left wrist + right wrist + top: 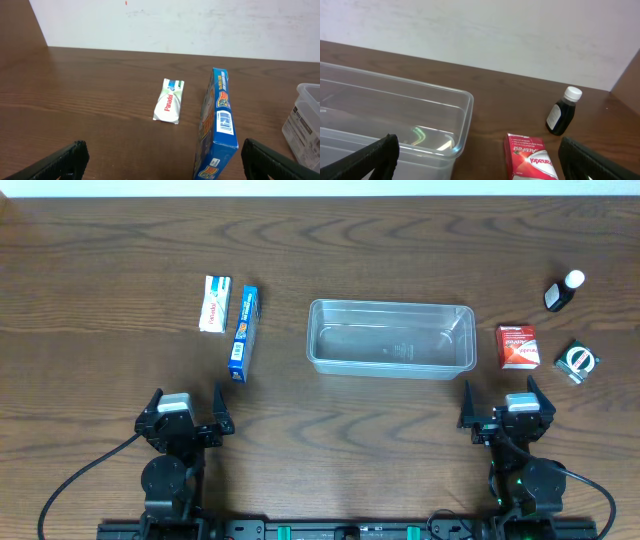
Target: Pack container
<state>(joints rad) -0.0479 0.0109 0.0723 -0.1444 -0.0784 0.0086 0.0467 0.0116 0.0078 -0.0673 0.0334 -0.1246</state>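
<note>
The container (pixel 390 365), a clear plastic tub, sits empty mid-table; its right end shows in the right wrist view (pixel 462 107). Left of it lie a blue box (pixel 243 333) on its edge and a white Panadol pack (pixel 215 304), both also in the left wrist view as blue box (pixel 219 125) and white pack (pixel 169 101). Right of the tub lie a red Panadol box (pixel 518 346) (pixel 532 157), a dark bottle with white cap (pixel 563 290) (pixel 563 111) and a green-white item (pixel 577 361). My left gripper (pixel 187 412) (pixel 162 160) and right gripper (pixel 503 408) (pixel 480 155) stand open and empty near the front edge.
A white wall (pixel 175 25) rises behind the wooden table's far edge. Both arm bases and cables sit at the front edge, at left (pixel 165 490) and right (pixel 530 490). Bare wood (pixel 350 440) lies between the two grippers.
</note>
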